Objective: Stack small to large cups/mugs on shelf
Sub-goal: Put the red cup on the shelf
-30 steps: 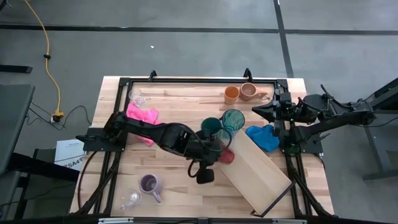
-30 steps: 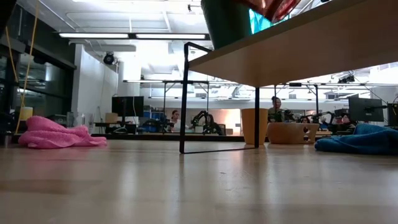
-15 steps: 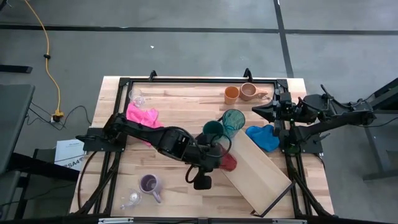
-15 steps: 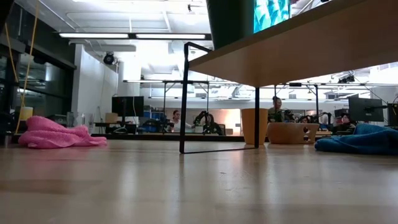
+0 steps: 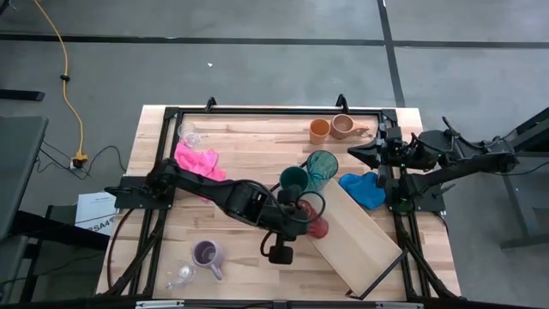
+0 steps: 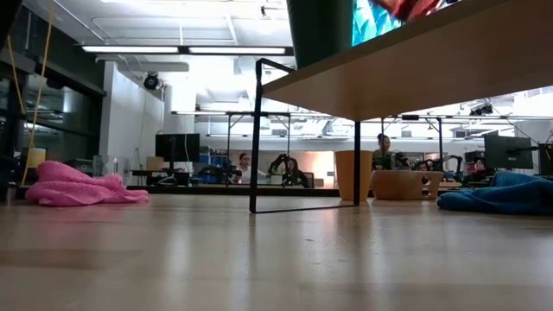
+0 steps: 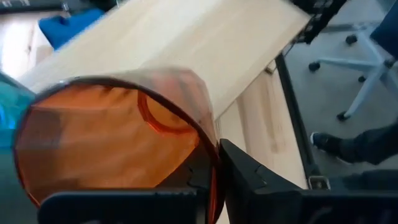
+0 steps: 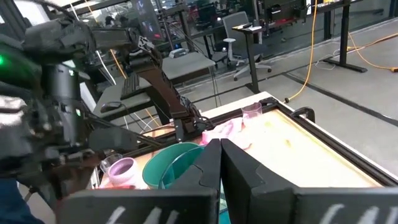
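One red translucent cup [image 7: 112,143] is the piece in play: the left gripper [image 5: 307,219] has its fingers clamped on the cup's rim and holds it over the far end of the shelf [image 5: 360,232], just beside the green cup [image 5: 292,180] and the tall teal tumbler [image 5: 322,165] that already stand together at that end. From the left wrist view the cup lies tilted, mouth toward the camera, with the pale board running away behind it. At table height only a red sliver shows above the board's edge, next to the dark green and the teal.

Judging by this, the step in hand is setting the red cup down on the shelf beside the two larger vessels. The next move calls for righting the cup, lowering it until its base meets the board, then letting go without nudging the neighbours; they are close, so a knock is the risk.

Farther out, the orange mug [image 5: 319,130] and tan mug [image 5: 343,126] wait at the table's far edge, the purple mug [image 5: 206,254] and a clear glass [image 5: 180,275] at the near corner, another clear glass [image 5: 190,136] by the pink cloth [image 5: 197,160]. The right gripper [image 5: 356,151] waits near the blue cloth [image 5: 364,189], fingers pressed together, holding nothing
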### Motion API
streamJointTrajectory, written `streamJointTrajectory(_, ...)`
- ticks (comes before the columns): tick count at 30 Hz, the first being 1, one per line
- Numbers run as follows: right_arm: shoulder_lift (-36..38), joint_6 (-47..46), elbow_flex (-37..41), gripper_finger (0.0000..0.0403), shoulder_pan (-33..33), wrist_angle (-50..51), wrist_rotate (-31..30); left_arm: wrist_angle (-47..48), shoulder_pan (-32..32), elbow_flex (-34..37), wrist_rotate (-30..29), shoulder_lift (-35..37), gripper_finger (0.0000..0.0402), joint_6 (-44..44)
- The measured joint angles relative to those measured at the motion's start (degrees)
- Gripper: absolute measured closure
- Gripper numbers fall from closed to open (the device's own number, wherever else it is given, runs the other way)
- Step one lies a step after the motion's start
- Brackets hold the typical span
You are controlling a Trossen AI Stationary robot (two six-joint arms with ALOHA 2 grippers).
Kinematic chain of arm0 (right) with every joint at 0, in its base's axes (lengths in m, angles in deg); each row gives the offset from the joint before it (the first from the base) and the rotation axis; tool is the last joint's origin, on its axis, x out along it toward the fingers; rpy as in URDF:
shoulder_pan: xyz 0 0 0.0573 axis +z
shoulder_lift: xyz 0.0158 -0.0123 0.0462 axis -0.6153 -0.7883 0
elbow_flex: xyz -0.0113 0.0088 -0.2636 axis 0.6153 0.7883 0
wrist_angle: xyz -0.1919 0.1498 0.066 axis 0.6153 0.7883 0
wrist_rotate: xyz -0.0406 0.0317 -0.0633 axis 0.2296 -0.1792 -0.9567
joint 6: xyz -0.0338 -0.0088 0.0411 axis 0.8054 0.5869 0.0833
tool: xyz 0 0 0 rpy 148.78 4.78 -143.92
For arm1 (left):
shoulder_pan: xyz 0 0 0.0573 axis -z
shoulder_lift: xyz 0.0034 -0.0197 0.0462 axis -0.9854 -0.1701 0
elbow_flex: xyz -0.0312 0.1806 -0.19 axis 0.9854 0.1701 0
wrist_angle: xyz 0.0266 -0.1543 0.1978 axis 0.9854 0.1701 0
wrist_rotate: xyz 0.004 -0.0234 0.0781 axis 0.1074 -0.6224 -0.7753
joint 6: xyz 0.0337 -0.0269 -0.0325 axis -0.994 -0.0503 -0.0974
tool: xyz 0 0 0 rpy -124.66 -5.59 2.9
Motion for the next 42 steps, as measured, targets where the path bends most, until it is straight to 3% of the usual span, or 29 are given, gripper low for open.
streamJointTrajectory(13, 0.0, -0.2, 0.0, 0.0402, 0.0, -0.4, 0.0, -0.4, -0.1, 0.0, -3.8, -0.5, 0.0374, -1.5)
streamJointTrajectory(30, 0.0, 0.0, 0.0, 0.0402, 0.0, -0.5, 0.0, -0.5, -0.1, 0.0, -7.5, -0.5, 0.031, -3.2)
streamJointTrajectory(42, 0.0, -0.2, 0.0, 0.0402, 0.0, -0.5, 0.0, -5.2, -1.4, 0.0, -7.6, -0.5, 0.0305, -5.5)
